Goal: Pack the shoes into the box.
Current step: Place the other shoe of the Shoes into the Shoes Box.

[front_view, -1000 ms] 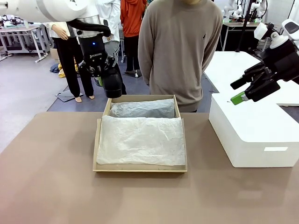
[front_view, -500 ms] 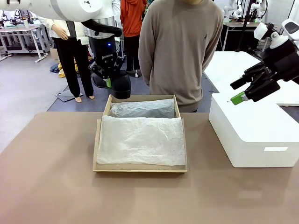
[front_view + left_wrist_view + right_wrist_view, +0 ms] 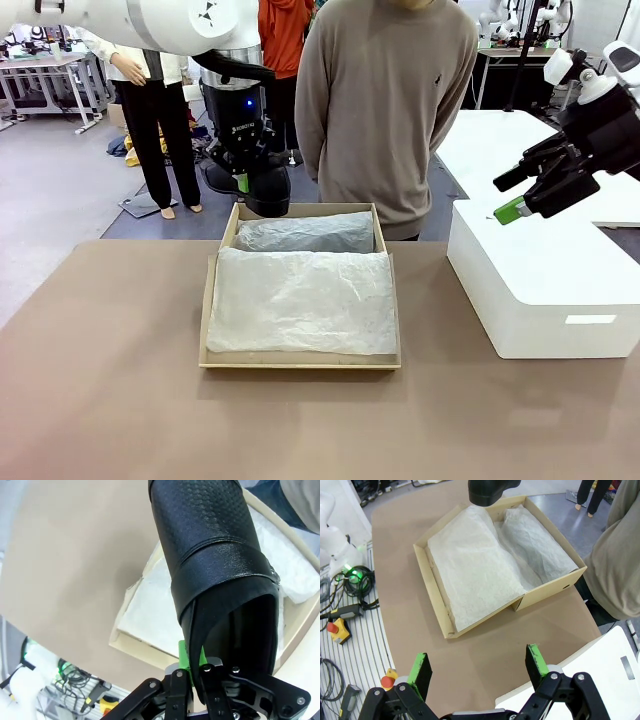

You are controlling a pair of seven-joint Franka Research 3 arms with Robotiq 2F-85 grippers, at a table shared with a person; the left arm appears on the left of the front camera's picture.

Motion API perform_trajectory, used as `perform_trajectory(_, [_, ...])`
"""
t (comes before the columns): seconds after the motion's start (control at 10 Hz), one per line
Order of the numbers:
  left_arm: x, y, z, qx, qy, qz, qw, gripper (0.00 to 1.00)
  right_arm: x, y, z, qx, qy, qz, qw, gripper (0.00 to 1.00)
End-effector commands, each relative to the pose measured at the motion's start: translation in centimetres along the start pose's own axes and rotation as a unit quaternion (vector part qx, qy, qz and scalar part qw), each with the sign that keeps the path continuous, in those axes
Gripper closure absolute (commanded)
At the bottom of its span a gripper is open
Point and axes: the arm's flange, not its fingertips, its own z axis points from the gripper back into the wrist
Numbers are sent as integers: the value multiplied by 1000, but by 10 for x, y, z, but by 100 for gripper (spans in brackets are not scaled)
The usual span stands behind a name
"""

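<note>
1. Since a second ago, the left gripper (image 3: 243,182) has gone to the right along the far edge of the tabletop, and the shiny black leather shoe (image 3: 266,192) has gone with it. Back then they hung to the left of the tan cardboard shoebox (image 3: 212,300). Now they hang over its far left corner.
2. The left gripper's jaws are pinched tight on the shoe. In the left wrist view one green pad (image 3: 184,654) presses on the thin back rim of the shoe. The shoe points away from the gripper, about level, toe out to the far left.
3. The shoe is not lying in the shoebox.
4. The shoebox sits in the middle of the brown tabletop (image 3: 100,400), close to the far edge. Its flap lid lies open and flat on the side nearer the robot.
5. Crinkly white tissue paper (image 3: 300,300) covers the lid. More of it makes a long grey-white lump (image 3: 305,232) in the deep part of the shoebox. I cannot tell what is under that lump.
6. The right gripper (image 3: 510,195) hangs in the air by the right edge of the tabletop, above a big white box with round corners (image 3: 540,290). Its jaws are spread wide and hold nothing.
7. A person in a grey-brown sweater (image 3: 385,100) stands at the far edge, just behind the shoebox.
</note>
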Motion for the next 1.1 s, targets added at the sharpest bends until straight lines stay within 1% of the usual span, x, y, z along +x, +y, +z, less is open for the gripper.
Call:
perform_trajectory(0.0, [3, 5, 5, -5, 5, -4, 1000, 100, 0, -4, -1, 6, -15, 12, 1000, 0])
perform_trajectory(0.3, [0, 0, 0, 0, 0, 0, 1000, 100, 0, -4, -1, 6, -15, 12, 1000, 0])
perform_trajectory(0.4, [-11, -7, 4, 3, -22, 52, 998, 100, 0, -4, -1, 6, -15, 12, 1000, 0])
perform_trajectory(0.6, [-37, -29, 10, 8, -24, 147, 989, 100, 0, -4, -1, 6, -15, 12, 1000, 0])
perform_trajectory(0.7, [-43, -38, 11, 9, -31, 183, 983, 100, 0, -4, -1, 6, -15, 12, 1000, 0])
perform_trajectory(0.8, [-49, -48, 10, 19, -32, 203, 979, 100, 0, -4, -1, 6, -15, 12, 1000, 0])
perform_trajectory(1.0, [-61, -72, 4, 22, -17, 251, 967, 100, 0, -4, -1, 6, -15, 12, 1000, 0])
